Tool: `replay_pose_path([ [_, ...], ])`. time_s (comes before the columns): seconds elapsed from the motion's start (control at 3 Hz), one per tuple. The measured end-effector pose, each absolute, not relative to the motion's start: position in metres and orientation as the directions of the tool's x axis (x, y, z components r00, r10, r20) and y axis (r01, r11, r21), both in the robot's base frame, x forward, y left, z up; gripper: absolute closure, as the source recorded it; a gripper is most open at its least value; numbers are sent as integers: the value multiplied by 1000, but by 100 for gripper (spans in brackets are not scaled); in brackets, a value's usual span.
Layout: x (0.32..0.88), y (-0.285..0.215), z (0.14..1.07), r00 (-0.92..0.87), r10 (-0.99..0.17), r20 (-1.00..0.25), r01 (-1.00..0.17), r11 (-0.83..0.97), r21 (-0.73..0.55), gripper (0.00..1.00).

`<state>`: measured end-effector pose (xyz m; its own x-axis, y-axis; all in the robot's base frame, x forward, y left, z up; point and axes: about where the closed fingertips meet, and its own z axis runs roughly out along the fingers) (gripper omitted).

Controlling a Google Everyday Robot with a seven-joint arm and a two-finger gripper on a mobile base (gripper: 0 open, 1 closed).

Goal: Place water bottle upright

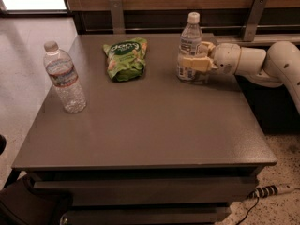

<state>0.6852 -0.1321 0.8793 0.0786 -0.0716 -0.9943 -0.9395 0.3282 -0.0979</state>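
Observation:
The water bottle, small and clear with a white cap and a wide white label, stands upright at the back right of the grey table. My gripper reaches in from the right on a white arm. Its cream fingers wrap around the bottle's lower half and are starting to open. The bottle's base is at the table surface.
A taller ribbed clear bottle with a red-and-blue label stands at the table's left edge. A green snack bag lies at the back centre. A wooden wall with metal brackets runs behind the table. A power strip lies on the floor at the right.

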Motion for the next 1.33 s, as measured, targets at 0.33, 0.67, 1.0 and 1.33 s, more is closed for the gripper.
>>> replay_pose_path([
  [0.33, 685, -132, 880, 79, -72, -994, -940, 328, -98, 62],
  [0.67, 685, -132, 881, 79, -71, -994, -940, 328, -98, 31],
  [1.0, 685, -132, 881, 79, -71, -994, -940, 328, -98, 9],
  [1.33, 685, -130, 881, 79, -71, -994, -941, 324, -98, 0],
])
